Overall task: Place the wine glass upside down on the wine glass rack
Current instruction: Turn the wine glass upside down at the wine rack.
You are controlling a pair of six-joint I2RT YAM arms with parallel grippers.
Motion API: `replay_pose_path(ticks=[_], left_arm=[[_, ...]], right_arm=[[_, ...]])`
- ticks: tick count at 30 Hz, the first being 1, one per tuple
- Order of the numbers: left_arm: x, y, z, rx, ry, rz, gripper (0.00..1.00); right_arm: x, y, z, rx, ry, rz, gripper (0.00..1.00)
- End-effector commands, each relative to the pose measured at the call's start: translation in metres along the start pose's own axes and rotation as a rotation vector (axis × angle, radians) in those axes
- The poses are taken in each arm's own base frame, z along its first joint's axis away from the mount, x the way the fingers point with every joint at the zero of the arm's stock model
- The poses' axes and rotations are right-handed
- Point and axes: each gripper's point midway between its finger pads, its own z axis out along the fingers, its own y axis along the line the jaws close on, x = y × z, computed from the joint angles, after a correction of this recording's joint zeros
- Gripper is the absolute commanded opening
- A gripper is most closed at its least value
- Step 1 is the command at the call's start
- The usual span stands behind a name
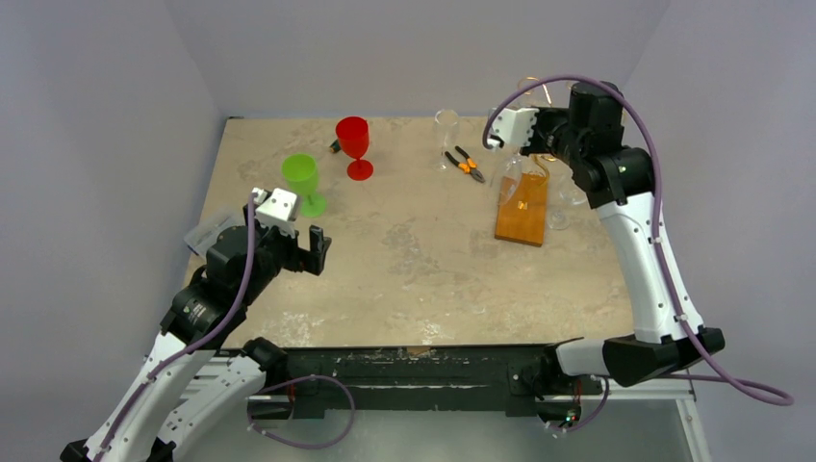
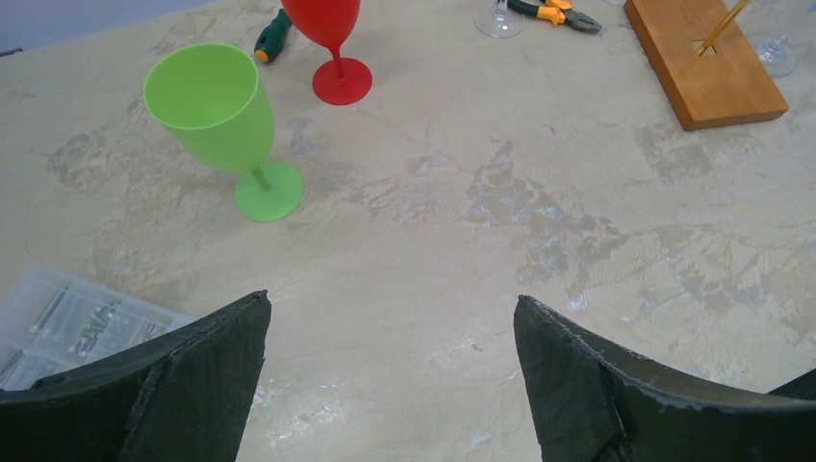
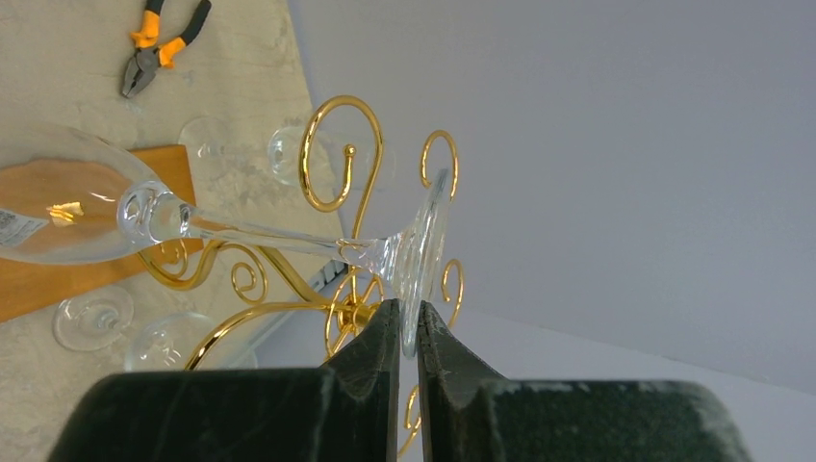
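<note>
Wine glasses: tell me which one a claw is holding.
The clear glass, pinched by its foot in the right claw, up at the gold rack. The green goblet, red goblet and a second clear glass stand untouched on the table.

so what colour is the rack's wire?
Gold. The curled arms of the wine glass rack show best in the right wrist view.

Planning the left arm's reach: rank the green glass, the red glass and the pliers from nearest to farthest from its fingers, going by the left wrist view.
From the left fingers:
1. Green glass: nearest, ahead and to the left.
2. Red glass: behind the green one, closer to the centre.
3. Pliers: farthest, at the far edge towards the right.
</note>
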Motion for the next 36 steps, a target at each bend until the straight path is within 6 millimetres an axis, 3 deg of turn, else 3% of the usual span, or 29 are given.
replay_pose_path(ticks=[1,23,36], left_arm=[[-0.011,-0.002,-0.001,0.012,-0.047,-0.016,0.93],[-0.010,0.000,0.000,0.002,-0.046,-0.016,0.93],[-0.011,0.000,-0.001,0.004,-0.051,-0.019,0.93]], right_arm=[[0.002,-0.035,-0.002,0.129,0.025,-0.016,0.00],[0.004,-0.041,0.031,0.132,0.042,-0.014,0.00],[-0.017,-0.044,0.029,0.126,-0.050,0.025,0.00]])
